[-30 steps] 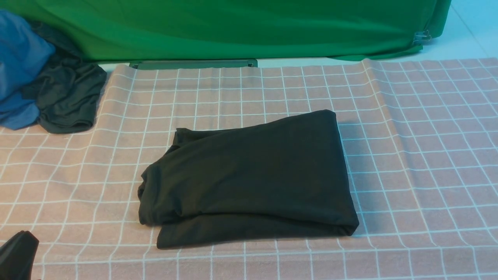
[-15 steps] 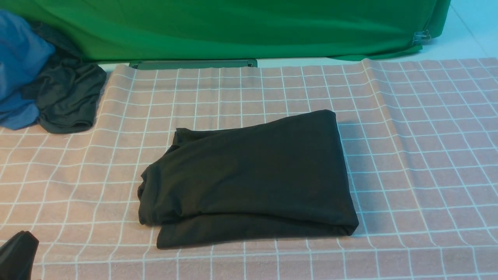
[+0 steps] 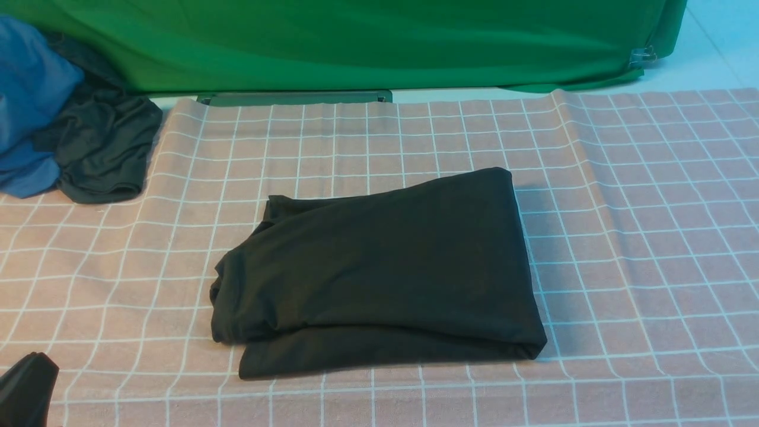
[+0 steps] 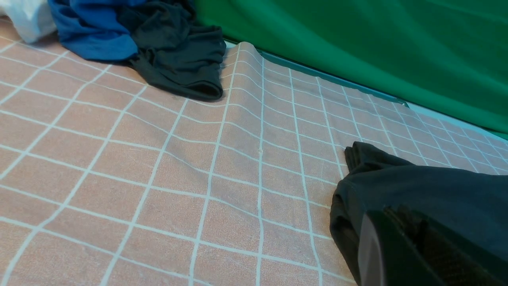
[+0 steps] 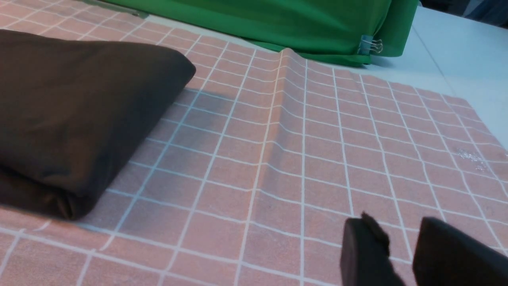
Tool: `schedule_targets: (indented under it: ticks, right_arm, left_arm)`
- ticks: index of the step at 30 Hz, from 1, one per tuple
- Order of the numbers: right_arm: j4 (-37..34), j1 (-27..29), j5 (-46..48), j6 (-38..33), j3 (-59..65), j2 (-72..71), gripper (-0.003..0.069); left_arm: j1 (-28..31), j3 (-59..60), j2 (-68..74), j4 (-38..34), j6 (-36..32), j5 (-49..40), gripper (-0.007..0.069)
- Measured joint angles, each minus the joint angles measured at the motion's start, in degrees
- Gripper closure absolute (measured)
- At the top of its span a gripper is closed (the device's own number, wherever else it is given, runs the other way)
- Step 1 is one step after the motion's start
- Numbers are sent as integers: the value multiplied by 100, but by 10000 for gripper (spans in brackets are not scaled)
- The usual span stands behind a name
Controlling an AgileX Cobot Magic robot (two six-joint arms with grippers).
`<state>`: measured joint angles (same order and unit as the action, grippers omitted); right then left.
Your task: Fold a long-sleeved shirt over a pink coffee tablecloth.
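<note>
The long-sleeved shirt (image 3: 379, 273) lies folded into a thick, roughly rectangular bundle in the middle of the pink coffee tablecloth (image 3: 640, 237), its layered edges bunched toward the left and a smooth rounded fold along its right side. The cloth is spread flat across the tabletop (image 3: 711, 65), with shallow ridges running near to far on either side of the shirt. At the far left, partly on the cloth's edge, a blue garment (image 3: 29, 107) and a smaller dark garment (image 3: 101, 148) sit heaped together, well apart from the shirt. A green cloth (image 3: 356, 41) hangs along the far side. The left claw (image 3: 26, 388) sits at the near left corner, closed tight and empty, some way off from the shirt's left end. The right claw (image 5: 399, 254) hovers low over bare cloth to the right of the shirt, its fingers slightly parted with nothing between them
</note>
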<state>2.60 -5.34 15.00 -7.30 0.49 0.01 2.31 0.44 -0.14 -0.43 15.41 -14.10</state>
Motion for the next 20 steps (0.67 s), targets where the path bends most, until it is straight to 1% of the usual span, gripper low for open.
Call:
schedule_targets:
  ticks: [20]
  right_arm:
    - [6, 0, 0, 0, 0, 0, 422]
  left_arm:
    - [0, 0, 0, 0, -39, 0, 610]
